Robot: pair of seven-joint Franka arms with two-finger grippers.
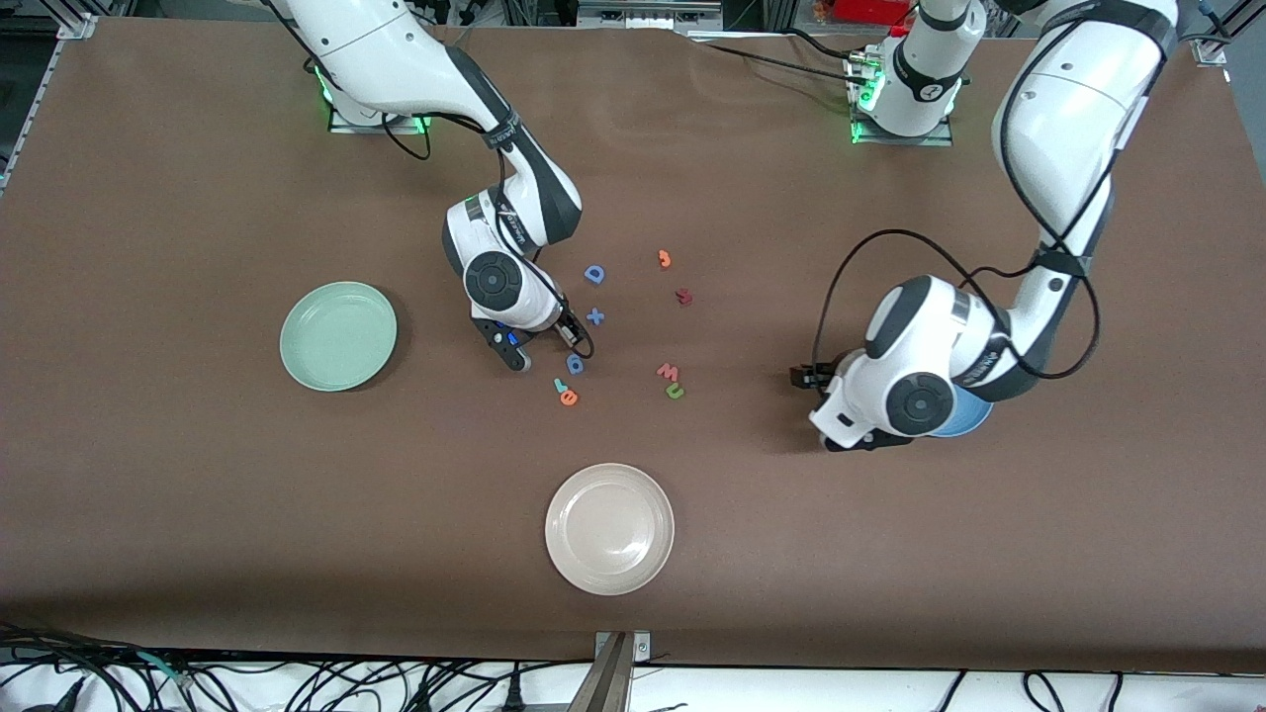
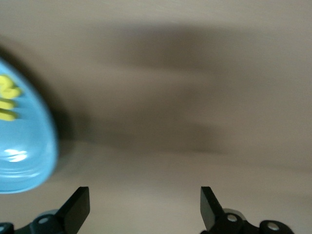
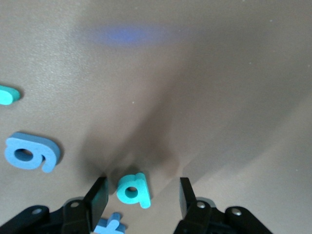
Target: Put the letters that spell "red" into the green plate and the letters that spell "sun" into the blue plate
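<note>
Two arms are bending down low over the bench. The right gripper (image 3: 139, 195) is pointing down, its fingers part open around the teal d (image 3: 132, 189), not squeezing it. The left gripper (image 2: 145, 209) is hanging beside the blue plate (image 2: 29, 161) with fingers wide apart, holding nothing. Yellow letters (image 2: 7, 100) are lying in that plate. The green plate (image 1: 338, 336) is sitting toward the right arm's end.
</note>
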